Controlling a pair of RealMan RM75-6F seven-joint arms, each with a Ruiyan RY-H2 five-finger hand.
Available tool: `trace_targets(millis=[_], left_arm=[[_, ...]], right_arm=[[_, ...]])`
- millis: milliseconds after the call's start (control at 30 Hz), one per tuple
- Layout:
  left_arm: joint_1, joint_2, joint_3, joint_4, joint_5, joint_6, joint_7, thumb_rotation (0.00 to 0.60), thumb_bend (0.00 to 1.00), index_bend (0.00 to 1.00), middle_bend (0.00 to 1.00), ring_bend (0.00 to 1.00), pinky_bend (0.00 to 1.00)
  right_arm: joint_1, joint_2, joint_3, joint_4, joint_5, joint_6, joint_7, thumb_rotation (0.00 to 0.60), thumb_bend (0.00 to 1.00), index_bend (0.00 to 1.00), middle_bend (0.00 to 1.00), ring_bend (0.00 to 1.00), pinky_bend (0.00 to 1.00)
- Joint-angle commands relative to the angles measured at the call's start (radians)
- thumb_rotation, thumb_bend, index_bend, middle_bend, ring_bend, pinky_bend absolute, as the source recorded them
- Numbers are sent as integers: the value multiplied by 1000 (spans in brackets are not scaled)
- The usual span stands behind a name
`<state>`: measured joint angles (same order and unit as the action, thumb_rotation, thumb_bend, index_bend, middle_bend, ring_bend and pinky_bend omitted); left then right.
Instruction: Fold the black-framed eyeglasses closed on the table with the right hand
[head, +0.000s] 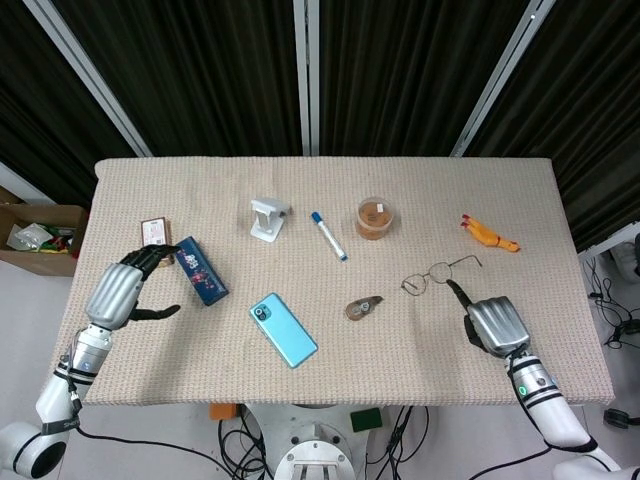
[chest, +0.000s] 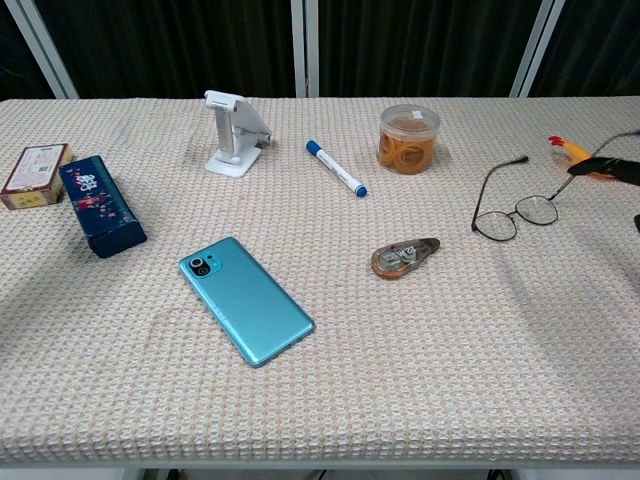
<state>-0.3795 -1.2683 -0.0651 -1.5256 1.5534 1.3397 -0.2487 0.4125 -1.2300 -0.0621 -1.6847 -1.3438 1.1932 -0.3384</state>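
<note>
The black-framed eyeglasses (head: 437, 274) (chest: 514, 214) lie on the woven tablecloth right of centre, with at least one temple arm still swung out from the frame. My right hand (head: 494, 324) hovers near the front right, just in front and to the right of the glasses. It holds nothing, and one finger reaches toward them without touching. In the chest view only a dark fingertip of my right hand (chest: 604, 169) shows at the right edge. My left hand (head: 118, 293) hovers over the table's left edge with loosely curved fingers, empty.
A teal phone (head: 284, 330), a brown tape dispenser (head: 363, 307), a blue marker (head: 328, 236), a white stand (head: 268, 218), a jar (head: 374, 217), a dark blue box (head: 201, 270), a small card box (head: 153, 230) and a yellow toy chicken (head: 488, 234) lie around.
</note>
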Motion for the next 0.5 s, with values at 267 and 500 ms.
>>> trace_targets(millis=[267,500], left_arm=[[4,0,3,-20,8,9,20,596,52,174,209,196,271],[-1,-2,4,-19,5,-6,25,596,51,174,208,196,271]], right_arm=[[-119,56,57,103,-85,204,278,600,778,0,896,806,778],[-60,32,122,210,64,14,310,600,793,0,896,806,780]])
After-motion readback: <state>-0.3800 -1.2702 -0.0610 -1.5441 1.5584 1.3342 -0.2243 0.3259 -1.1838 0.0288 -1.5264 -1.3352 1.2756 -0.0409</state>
